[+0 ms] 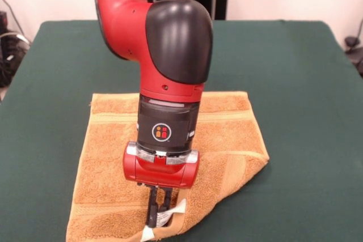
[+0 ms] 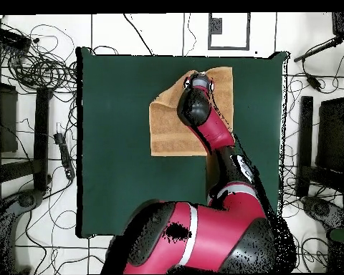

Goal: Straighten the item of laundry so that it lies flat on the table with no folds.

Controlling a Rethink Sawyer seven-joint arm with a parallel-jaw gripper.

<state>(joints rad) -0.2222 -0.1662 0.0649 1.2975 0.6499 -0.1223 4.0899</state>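
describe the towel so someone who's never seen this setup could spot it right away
Start from the big dark green table; the red and black arm comes down over its middle. Under the arm's gripper lies the orange-tan terry towel, the only cloth item on the green surface. One corner is folded over on itself, and a small white tag shows at its near edge.

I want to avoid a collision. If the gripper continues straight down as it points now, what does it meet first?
The gripper points down at the folded edge of the towel, so it likely meets towel first, then the table beneath.
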